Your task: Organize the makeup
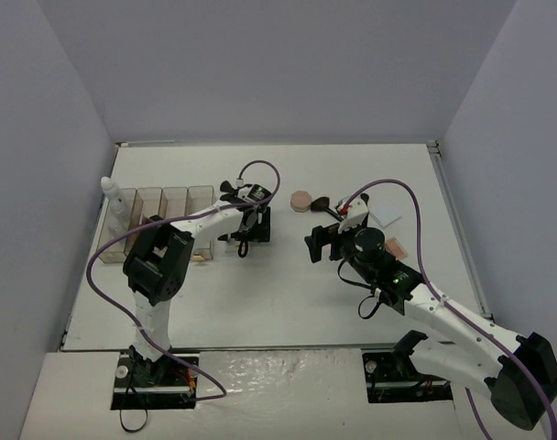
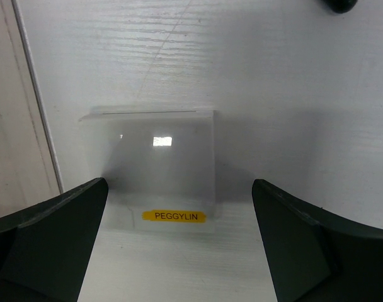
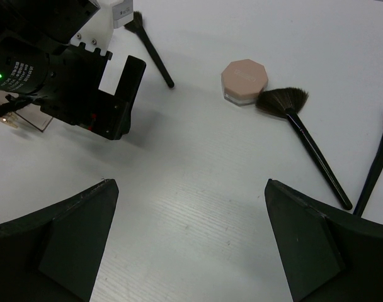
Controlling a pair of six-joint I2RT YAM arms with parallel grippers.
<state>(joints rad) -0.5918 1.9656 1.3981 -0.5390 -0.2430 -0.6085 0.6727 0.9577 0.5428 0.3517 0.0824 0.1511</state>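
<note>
My left gripper (image 1: 251, 234) is open and empty by the row of clear bins (image 1: 173, 209). In the left wrist view its open jaws (image 2: 179, 189) face a small clear case (image 2: 154, 157) with a yellow label. My right gripper (image 1: 322, 240) is open and empty over bare table (image 3: 191, 189). Beyond it lie a pink compact (image 3: 244, 80) (image 1: 301, 200) and black-handled brushes (image 3: 308, 141) (image 3: 374, 167) (image 3: 152, 50). A white pad (image 1: 386, 218) and a tan palette (image 1: 396, 247) lie right of the right gripper. A white bottle (image 1: 114, 194) stands in the leftmost bin.
The left gripper's body (image 3: 72, 75) fills the upper left of the right wrist view, close to the right gripper. Grey walls close in the table on three sides. The row of clear bins runs beside the labelled case.
</note>
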